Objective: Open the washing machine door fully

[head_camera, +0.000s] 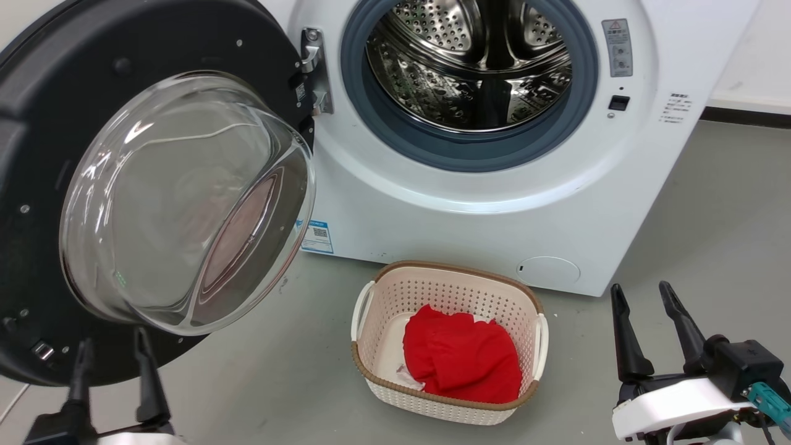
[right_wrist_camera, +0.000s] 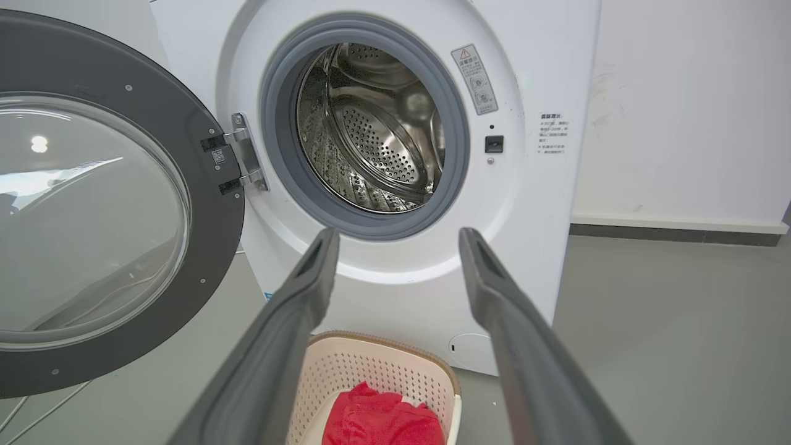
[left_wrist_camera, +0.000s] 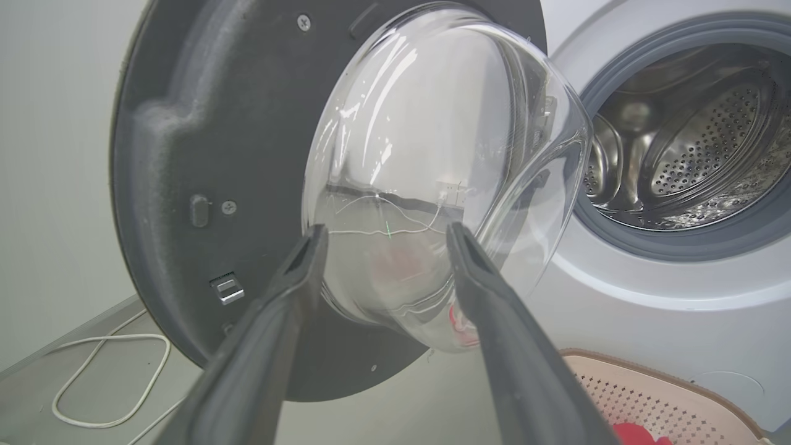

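The large round glossy black washing machine door occupies the left half of the head view. It stands swung open away from the drum opening, with its inner face and bulging clear glass bowl window turned toward the camera. A metal hinge at upper centre joins it to the big white front-loading washing machine, which fills the upper centre and right of the frame. The perforated steel drum is exposed inside the grey rubber gasket. A blue-white label sticker sits low on the machine front, just right of the glass bowl. A small round flap lies at the lower right of the front panel.

The left gripper is at the lower left of the head view, released, its two dark fingers spread apart. In the left wrist view the fingers point at the glass bowl, and whether they touch the door cannot be told. The right gripper is at the lower right, also released with its fingers apart, well clear of the machine.

A cream perforated laundry basket with a brown rim stands on the grey floor at lower centre, just before the machine. It contains a crumpled red cloth. In the left wrist view a white cable lies looped on the floor at lower left.
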You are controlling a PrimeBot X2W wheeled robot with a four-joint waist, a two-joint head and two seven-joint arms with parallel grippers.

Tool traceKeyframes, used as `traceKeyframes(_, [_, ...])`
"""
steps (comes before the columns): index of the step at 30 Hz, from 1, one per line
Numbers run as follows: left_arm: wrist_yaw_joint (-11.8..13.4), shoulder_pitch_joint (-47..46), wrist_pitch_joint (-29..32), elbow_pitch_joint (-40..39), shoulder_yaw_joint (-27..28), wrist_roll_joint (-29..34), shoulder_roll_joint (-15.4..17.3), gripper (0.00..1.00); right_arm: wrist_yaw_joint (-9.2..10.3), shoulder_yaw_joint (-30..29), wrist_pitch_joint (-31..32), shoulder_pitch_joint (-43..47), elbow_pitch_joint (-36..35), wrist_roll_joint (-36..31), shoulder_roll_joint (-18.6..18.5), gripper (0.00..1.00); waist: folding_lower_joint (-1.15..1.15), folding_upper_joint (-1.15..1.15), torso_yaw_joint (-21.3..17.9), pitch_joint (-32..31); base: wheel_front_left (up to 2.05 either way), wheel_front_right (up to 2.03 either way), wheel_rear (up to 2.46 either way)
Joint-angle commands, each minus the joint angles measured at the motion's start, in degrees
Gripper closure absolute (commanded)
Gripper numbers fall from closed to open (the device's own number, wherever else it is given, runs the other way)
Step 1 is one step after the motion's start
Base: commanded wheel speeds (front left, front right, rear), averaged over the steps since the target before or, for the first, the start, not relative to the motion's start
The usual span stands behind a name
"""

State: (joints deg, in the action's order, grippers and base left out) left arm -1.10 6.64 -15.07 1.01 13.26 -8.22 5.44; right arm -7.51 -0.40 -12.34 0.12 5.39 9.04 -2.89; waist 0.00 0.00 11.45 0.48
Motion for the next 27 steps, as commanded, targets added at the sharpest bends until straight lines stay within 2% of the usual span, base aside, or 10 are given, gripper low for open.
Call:
traceKeyframes(1, [-0.36, 0.65, -0.14, -0.82, -0.77, 0.3, -0.46, 0.0, 0.04, 0.01, -0.27, 0.64, -0.25, -0.11, 0.05, 0.0, 0.0, 0.0, -0.64, -0.22, 0.0, 0.0, 0.0])
traceKeyframes(12, [-2.02, -0.84, -0.14, -1.82, -7.71, 1.04, -1.95, 0.0, 0.04, -0.19, 0.48, 1.01, -1.21, -2.37, 0.05, 0.0, 0.0, 0.0, -7.01, -0.86, 0.0, 0.0, 0.0])
traceKeyframes(20, [-2.09, -2.43, -0.14, -1.01, -8.79, 1.23, -2.19, 0.0, 0.04, -0.44, 1.06, 1.39, -2.19, -3.3, 0.05, 0.0, 0.0, 0.0, -11.56, -0.63, 0.0, 0.0, 0.0])
traceKeyframes(27, [-1.88, -2.56, -0.14, -0.81, -8.69, 1.73, -2.28, 0.0, 0.04, -0.43, 1.12, 1.46, -2.36, -3.15, 0.06, 0.0, 0.0, 0.0, -12.97, -0.43, 0.0, 0.0, 0.0])
